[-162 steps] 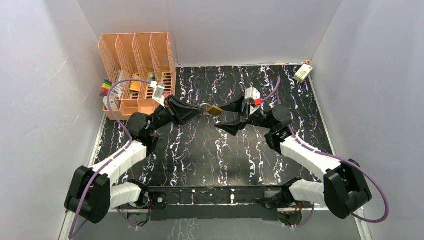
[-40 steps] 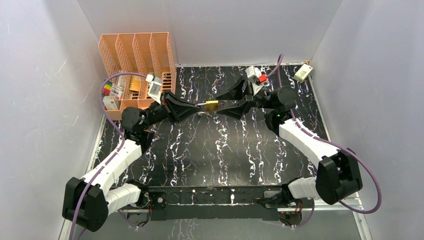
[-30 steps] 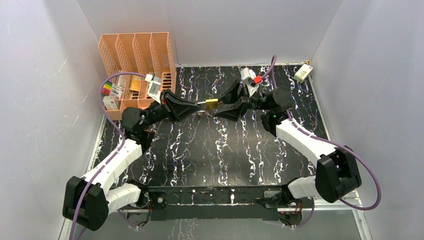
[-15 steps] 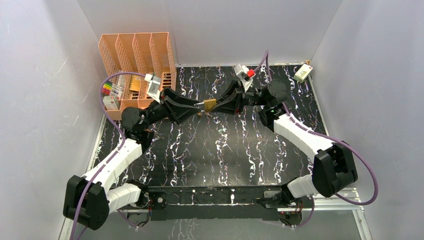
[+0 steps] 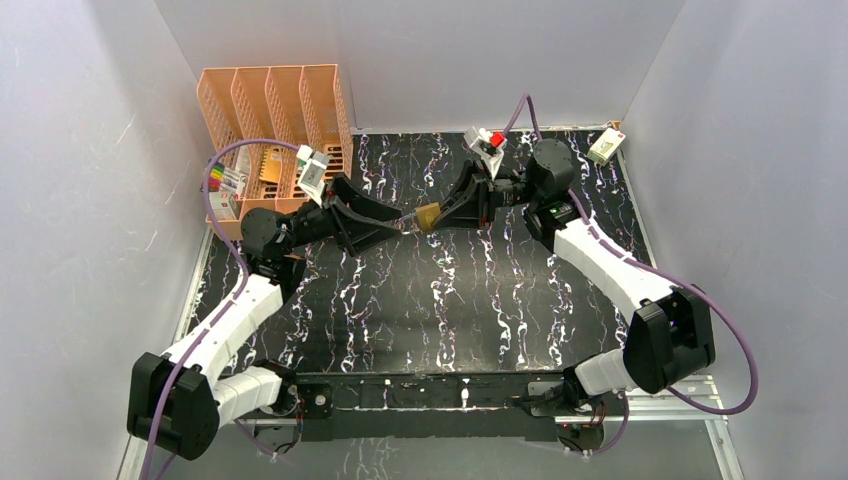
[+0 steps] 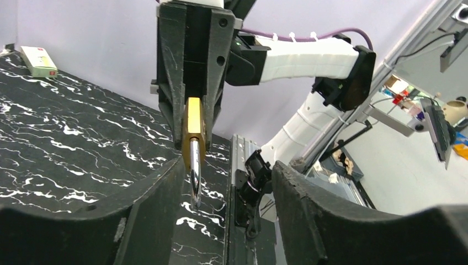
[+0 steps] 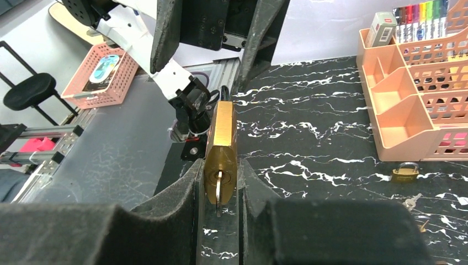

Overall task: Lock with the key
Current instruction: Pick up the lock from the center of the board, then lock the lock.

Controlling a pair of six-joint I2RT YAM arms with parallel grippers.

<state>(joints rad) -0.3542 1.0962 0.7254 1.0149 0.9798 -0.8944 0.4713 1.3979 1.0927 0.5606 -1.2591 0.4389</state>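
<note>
Your right gripper (image 5: 447,212) is closed on the padlock (image 5: 428,216), its pads pressed against the two broad brass faces. It holds the padlock in the air above the far middle of the table (image 5: 420,310). In the right wrist view the key (image 7: 219,194) sits in the keyhole on the end facing that camera, between the fingers. Your left gripper (image 6: 226,168) stands wide open and grips nothing. The shackle (image 6: 195,179) hangs inside its gap, just beside one finger (image 6: 154,210) and well apart from the other.

Around you, the orange organizer (image 5: 275,120) stands in the far left corner, close behind the left wrist, with markers (image 5: 213,178) at its outer side. A small padlock (image 7: 404,172) and loose keys (image 7: 411,202) lie on the table near the organizer. A box (image 5: 606,146) lies in the far right corner, well apart from both arms. The shackle end is hemmed in by the open left fingers, and the key end is flanked by the right ones.

A few seconds ago your left jaws were closed at the shackle end; they have since parted, and the padlock now rests with the right gripper alone. A second ago the right jaws stood wider around it. The padlock now sits tilted, and the right wrist has swung further toward the back wall.
</note>
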